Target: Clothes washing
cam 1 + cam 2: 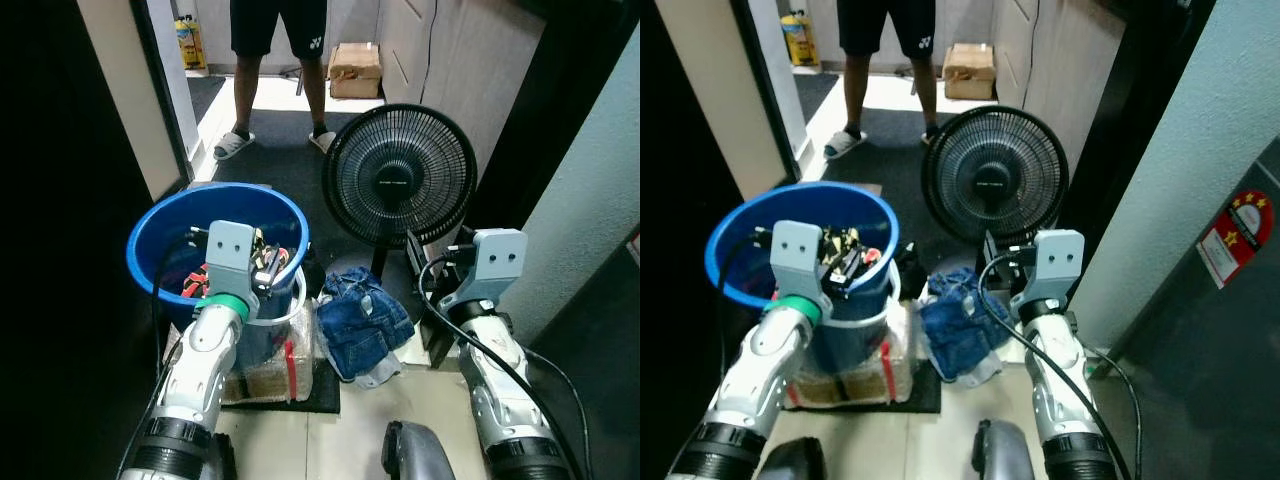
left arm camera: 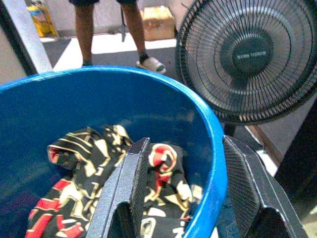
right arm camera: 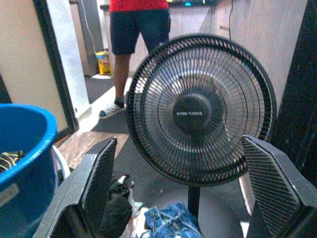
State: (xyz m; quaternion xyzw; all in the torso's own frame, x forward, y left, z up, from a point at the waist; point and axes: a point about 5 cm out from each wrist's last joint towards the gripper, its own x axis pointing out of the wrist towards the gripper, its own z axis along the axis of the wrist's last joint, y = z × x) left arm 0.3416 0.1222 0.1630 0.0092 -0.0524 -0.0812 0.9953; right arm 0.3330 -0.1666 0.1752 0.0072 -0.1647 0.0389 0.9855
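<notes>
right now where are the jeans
In the left eye view, the jeans lie crumpled on the floor, right of the blue bucket and at the foot of the black fan.

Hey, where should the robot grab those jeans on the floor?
The jeans lie crumpled flat beside the bucket, under the fan. Best come straight down with the right gripper and pinch a raised fold near the middle.

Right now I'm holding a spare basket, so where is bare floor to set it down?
Dark mat between the person's feet and the fan is bare. Crowded: jeans fill the gap between blue bucket and fan stand.
</notes>
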